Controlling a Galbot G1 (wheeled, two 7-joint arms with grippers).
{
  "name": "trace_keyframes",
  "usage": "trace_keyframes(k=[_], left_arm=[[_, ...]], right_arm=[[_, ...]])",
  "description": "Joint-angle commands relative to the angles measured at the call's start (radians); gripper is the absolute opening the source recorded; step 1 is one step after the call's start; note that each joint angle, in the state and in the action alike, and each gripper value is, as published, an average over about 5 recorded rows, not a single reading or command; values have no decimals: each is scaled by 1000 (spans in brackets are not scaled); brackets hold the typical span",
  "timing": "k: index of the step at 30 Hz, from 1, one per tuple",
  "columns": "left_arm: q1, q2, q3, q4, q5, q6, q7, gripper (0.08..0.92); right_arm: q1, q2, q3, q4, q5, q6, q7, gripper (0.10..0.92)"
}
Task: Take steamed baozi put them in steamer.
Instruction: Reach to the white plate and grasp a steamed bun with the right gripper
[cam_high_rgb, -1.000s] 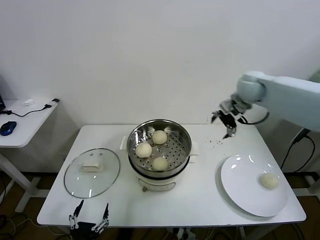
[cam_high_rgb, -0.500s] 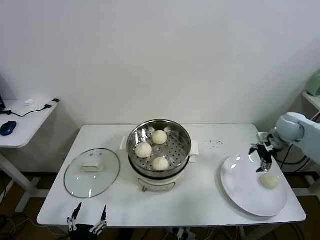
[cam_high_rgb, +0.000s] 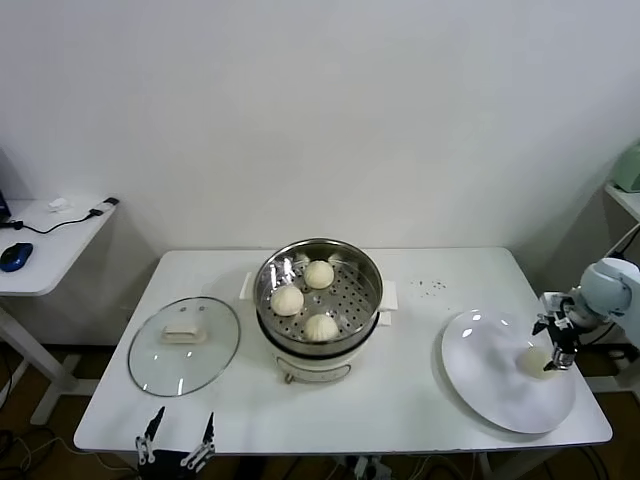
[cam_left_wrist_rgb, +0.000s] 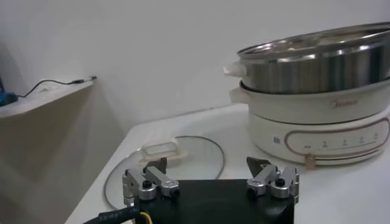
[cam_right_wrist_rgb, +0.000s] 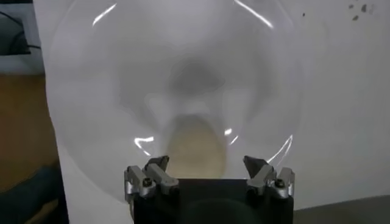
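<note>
On the white tabletop (cam_high_rgb: 420, 400), the round shiny steel steamer (cam_high_rgb: 319, 300) mid-tabletop holds three buns; the last small cream-white baozi (cam_high_rgb: 539, 361) lies on the large white plate (cam_high_rgb: 490, 375) near the right edge. My right hand (cam_high_rgb: 560, 345) hovers open above it; next I must lower and close. My left hand (cam_high_rgb: 178, 438) waits open at the front edge.

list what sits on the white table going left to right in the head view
glass lid → steamer holding three baozi → white plate → last baozi on the plate → right gripper, open over it
</note>
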Motion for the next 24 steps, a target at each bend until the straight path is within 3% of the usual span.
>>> trace_keyframes(k=[1,11,18,24], left_arm=[[2,-1,-2,3,1,-1,0,823],[1,-3,3,5,14,-3,0,823],[3,-4,4,4,19,-3,-1,823],[7,-5,4,3,19,-6,-2,823]], right_arm=[[-73,10,66,-52,-34,3,-3,823],[-68,38,67,-70,-29,4,-4,813],[-42,49,39,-78,-9,0,-11,663],[17,43,-18,-67,49,-10,-10,614]])
